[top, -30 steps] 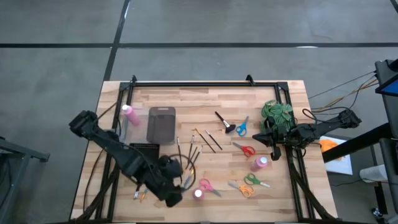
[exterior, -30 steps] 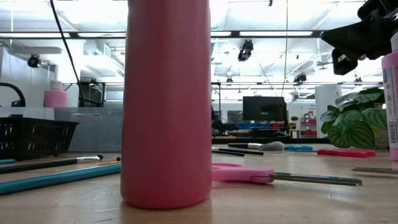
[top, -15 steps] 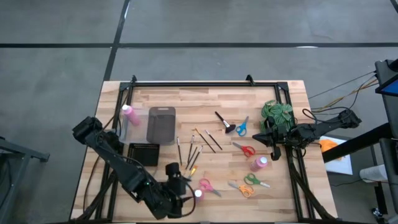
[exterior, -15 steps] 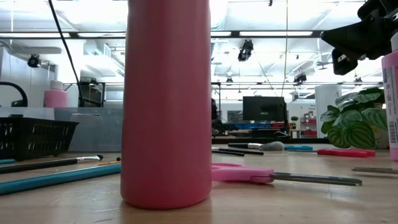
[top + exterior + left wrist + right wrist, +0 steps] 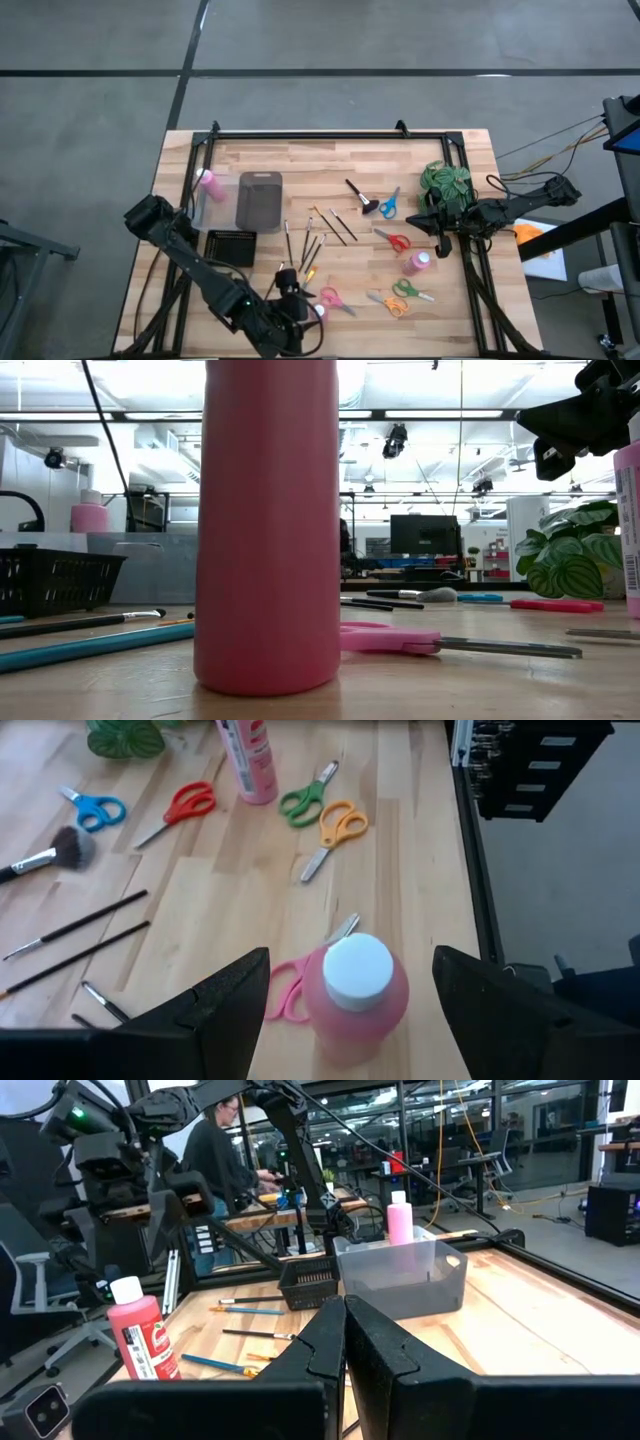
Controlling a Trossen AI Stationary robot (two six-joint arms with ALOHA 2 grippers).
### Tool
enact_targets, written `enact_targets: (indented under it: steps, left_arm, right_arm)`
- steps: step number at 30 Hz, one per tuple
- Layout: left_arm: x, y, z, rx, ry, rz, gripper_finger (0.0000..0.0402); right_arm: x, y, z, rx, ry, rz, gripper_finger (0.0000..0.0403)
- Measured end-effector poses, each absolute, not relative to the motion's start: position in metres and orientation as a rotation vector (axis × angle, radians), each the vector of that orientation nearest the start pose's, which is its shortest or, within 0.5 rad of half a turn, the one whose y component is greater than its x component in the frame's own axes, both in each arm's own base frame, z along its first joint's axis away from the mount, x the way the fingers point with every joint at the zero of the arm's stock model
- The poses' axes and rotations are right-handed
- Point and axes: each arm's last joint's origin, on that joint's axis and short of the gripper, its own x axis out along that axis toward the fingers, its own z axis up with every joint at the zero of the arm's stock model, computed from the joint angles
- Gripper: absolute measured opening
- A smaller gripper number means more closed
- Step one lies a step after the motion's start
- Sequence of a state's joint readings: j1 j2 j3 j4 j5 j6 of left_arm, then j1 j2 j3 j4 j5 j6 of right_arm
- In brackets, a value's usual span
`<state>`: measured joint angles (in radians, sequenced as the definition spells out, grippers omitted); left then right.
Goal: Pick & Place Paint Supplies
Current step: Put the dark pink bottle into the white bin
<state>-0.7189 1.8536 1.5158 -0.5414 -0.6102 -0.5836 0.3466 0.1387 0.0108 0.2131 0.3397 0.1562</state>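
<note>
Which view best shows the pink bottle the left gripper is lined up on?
The left wrist view: the bottle stands upright, white cap visible, between the open left gripper fingers. The low view shows only its pink body, close up. The high view shows its cap and part of its body. The right wrist view also shows it, at the left.

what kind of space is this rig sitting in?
Probably a robotics lab or open workshop. Behind the wooden table the right wrist view shows a person at a bench among other arm rigs, and the low view shows strip ceiling lights and a monitor.

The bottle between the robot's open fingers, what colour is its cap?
White, on a pink bottle; left wrist view.
</note>
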Motion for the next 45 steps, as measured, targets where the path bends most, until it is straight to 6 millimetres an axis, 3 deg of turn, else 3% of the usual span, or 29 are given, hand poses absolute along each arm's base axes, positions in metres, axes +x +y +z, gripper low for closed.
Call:
enact_targets:
  steps: [6,12,21,30,45]
  left_arm:
    - [0.318,-0.249,0.26,-0.036,0.682,0.117,0.0283]
    - [0.323,-0.24,0.245,-0.092,0.701,0.116,0.0283]
    - [0.325,-0.239,0.243,-0.114,0.69,0.106,0.0283]
    - [0.325,-0.236,0.224,-0.14,0.682,0.082,0.0283]
    - [0.327,-0.235,0.226,-0.12,0.657,0.062,0.0271]
  right_arm:
    - [0.101,0.026,0.176,0.185,-0.08,0.013,0.0009]
    - [0.101,0.026,0.176,0.185,-0.079,0.013,0.0008]
    - [0.101,0.026,0.176,0.185,-0.08,0.014,0.0009]
    - [0.101,0.026,0.176,0.185,-0.079,0.013,0.0009]
    - [0.101,0.026,0.176,0.185,-0.079,0.013,0.0009]
